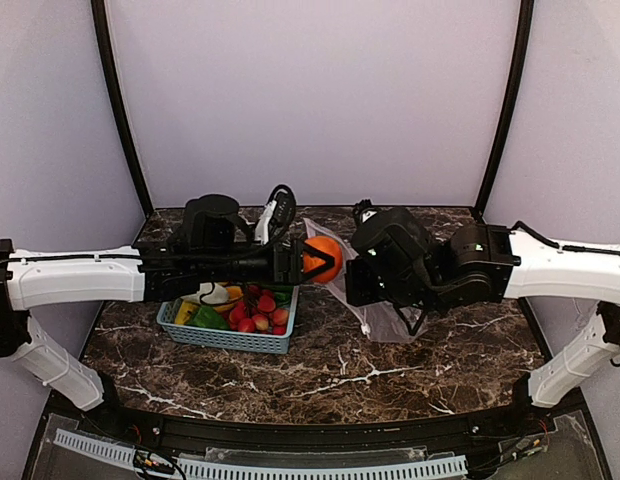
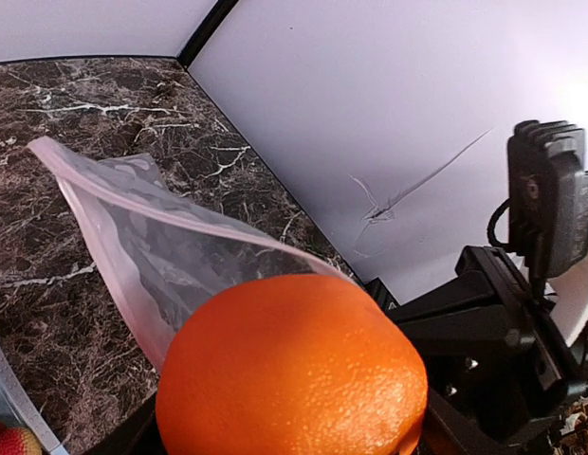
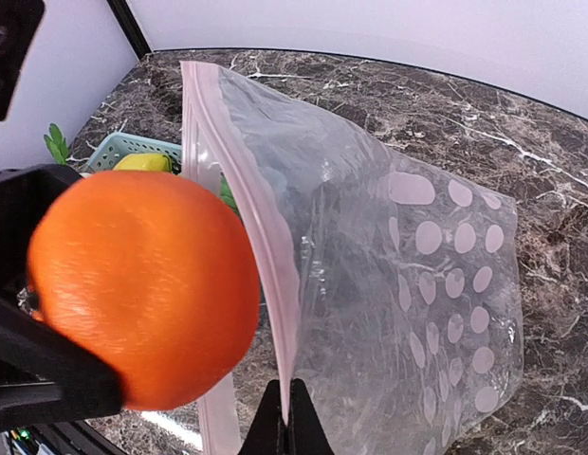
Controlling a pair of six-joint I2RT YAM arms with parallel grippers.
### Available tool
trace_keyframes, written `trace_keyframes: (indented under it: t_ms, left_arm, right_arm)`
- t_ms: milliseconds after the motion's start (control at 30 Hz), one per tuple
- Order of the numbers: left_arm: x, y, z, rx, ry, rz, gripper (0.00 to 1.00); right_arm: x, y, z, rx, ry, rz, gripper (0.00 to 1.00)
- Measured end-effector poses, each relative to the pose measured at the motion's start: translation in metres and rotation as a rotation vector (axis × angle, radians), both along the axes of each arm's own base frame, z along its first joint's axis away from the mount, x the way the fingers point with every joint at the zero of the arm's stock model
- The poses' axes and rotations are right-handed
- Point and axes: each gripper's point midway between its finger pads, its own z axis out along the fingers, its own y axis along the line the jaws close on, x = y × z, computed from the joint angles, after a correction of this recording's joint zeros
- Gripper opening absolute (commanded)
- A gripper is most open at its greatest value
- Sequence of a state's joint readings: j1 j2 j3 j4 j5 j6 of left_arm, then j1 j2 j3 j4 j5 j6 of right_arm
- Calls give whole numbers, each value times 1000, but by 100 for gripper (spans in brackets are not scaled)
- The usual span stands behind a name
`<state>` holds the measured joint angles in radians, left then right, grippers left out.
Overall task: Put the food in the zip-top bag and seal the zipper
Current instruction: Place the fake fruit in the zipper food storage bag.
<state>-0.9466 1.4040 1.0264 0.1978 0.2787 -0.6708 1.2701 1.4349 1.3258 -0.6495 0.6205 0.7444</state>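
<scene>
Seen from above, the left end effector (image 1: 310,262) reaches in from the left past the far right corner of the blue basket (image 1: 230,338). Its jaws are spread around the orange (image 1: 324,258), gripping it clear of the worktop (image 1: 390,370). Just to its right, the right end effector (image 1: 352,284) holds up the zip-top bag (image 1: 385,320), whose lower part trails down to the marble. Both sets of fingertips are lost among black housings here, and the left arm covers part of the food left in the basket. In the left wrist view the orange fills the near foreground and hides the fingers that hold it. The bag's lip arches just over it, touching or barely apart; I cannot tell which. In the right wrist view the fingers (image 3: 270,431) are closed tight on the pinkish zipper (image 3: 247,213) strip at the mouth, with the orange just left of it and the dotted pouch hanging to the right. To do this step well, I judge the orange should pass under the raised lip and go well beyond the zipper before the jaws let go. Meanwhile the right side should hold the lip high and steady so the film does not fold across the opening. How wide the mouth gapes, and where the other lip lies behind the orange, is hard to make out.
</scene>
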Motion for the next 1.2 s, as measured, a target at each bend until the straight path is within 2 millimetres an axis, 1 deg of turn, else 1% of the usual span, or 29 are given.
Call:
trace_keyframes:
  t_ms: [100,233,333,433,633,767,900,1000,1067,1133,1200]
  left_arm:
    - [4,-3,-17,35,29,13,69]
    - [8,-1,-37,92,66,38,70]
    - [8,1,-46,124,86,50,72]
    - [11,-1,-51,154,102,55,73]
    - [11,-14,-50,187,111,43,73]
    - [12,-13,-53,200,116,50,73]
    - [14,-12,-53,202,114,61,73]
    - [12,-15,-46,179,106,52,73]
    - [11,-17,-40,156,96,45,73]
    - [11,-19,-37,141,92,38,73]
    - [10,-21,-35,132,93,33,73]
  right_arm:
    - [0,1,2,10,-4,6,0]
    - [-2,3,0,14,1,19,0]
    - [-3,5,-1,12,3,32,0]
    - [-3,8,0,18,3,47,0]
    - [-4,12,-4,13,9,59,0]
    - [-4,13,-9,16,25,48,0]
    - [-5,10,-20,23,56,38,0]
    - [-5,6,-31,31,83,42,0]
    - [-5,3,-36,51,95,50,0]
    - [-6,-1,-36,81,104,60,0]
    - [-8,-4,-29,126,101,71,0]
